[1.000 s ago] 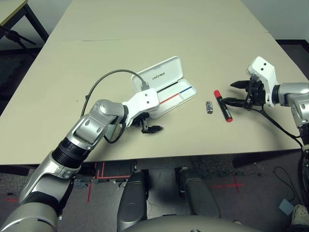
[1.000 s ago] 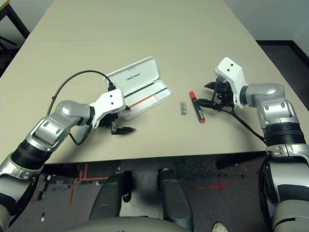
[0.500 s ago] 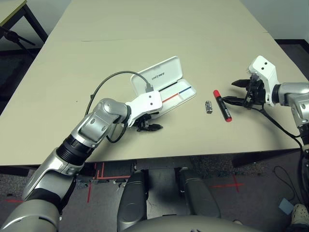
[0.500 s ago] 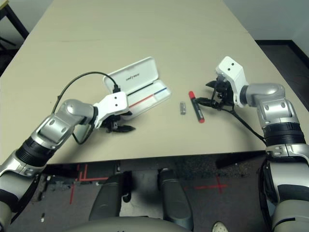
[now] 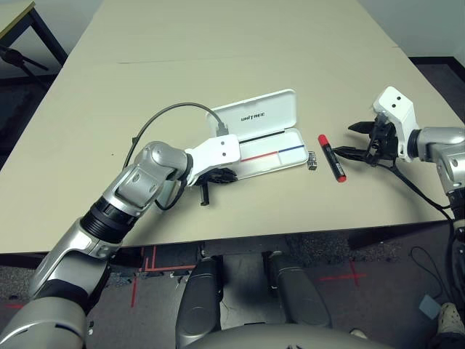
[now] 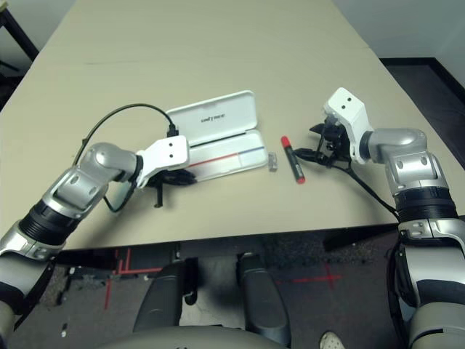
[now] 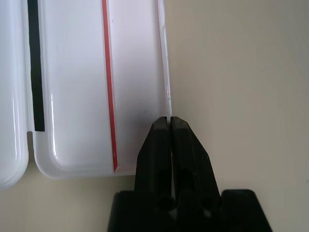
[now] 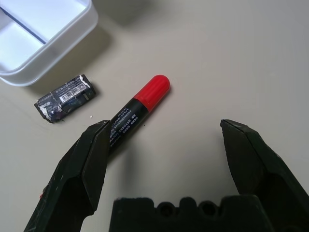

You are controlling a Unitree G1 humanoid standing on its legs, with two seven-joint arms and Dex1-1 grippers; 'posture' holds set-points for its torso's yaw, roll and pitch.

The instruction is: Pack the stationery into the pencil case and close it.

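White pencil case (image 5: 270, 138) lies open on my table (image 5: 218, 58); left end effector (image 7: 170, 126) pinched on its tray rim; right end effector (image 8: 169, 145) spread wide over the red marker (image 8: 135, 111).

pencil case (image 5: 270, 134) open | left pincer (image 5: 218, 177) at its rim | marker (image 5: 332, 158) beside

Illumination is bright, even and diffuse, coming from overhead. The counter (image 5: 218, 43) shows no hot spots. Shadows are soft and short: a faint one beneath the pencil case (image 5: 265, 138), another under the red marker (image 8: 137, 113). The case tray carries mild sheen in the left wrist view. The near claw fingers (image 8: 91, 159) appear slightly soft in both wrist views.
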